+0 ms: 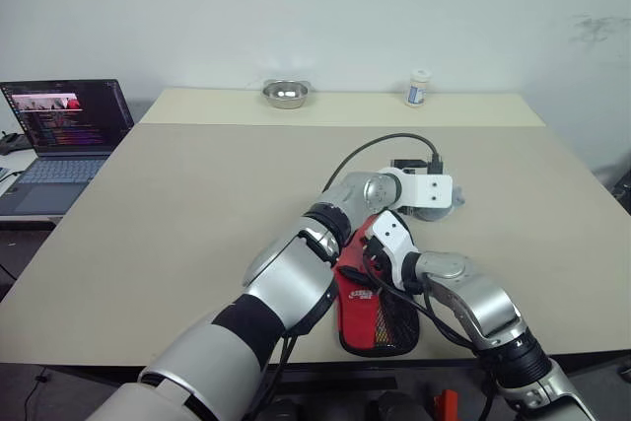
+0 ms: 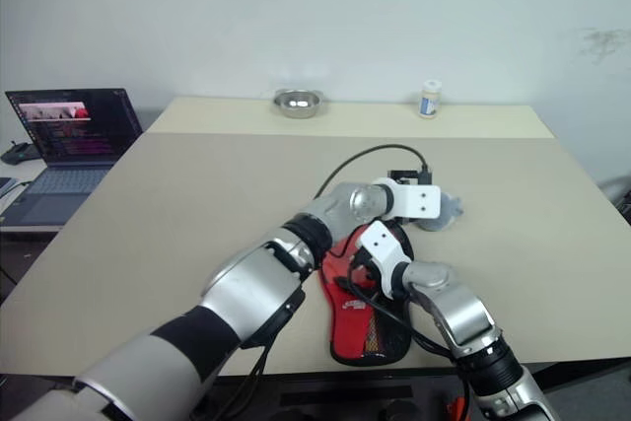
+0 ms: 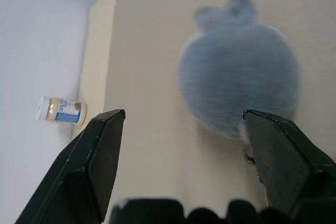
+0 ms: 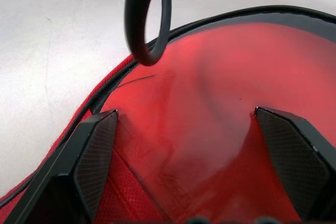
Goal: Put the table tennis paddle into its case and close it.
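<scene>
Case (image 1: 370, 308): red woven cloth w/ black mesh patch, matt. Desk (image 1: 197, 204): smooth matt beige. Bowl (image 1: 286, 94): shiny metal. Tool pads (image 4: 94, 150): textured black.

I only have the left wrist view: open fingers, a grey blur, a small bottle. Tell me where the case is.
Observer: The case lies red face up at the near edge of the table, on the robot's side of the left gripper.
Operator: Report the right gripper.
Observer: The right gripper is open, poised over the case's red surface.
Operator: Confirm the paddle is inside.
Observer: Cannot tell; much of the case is covered from above.
</scene>
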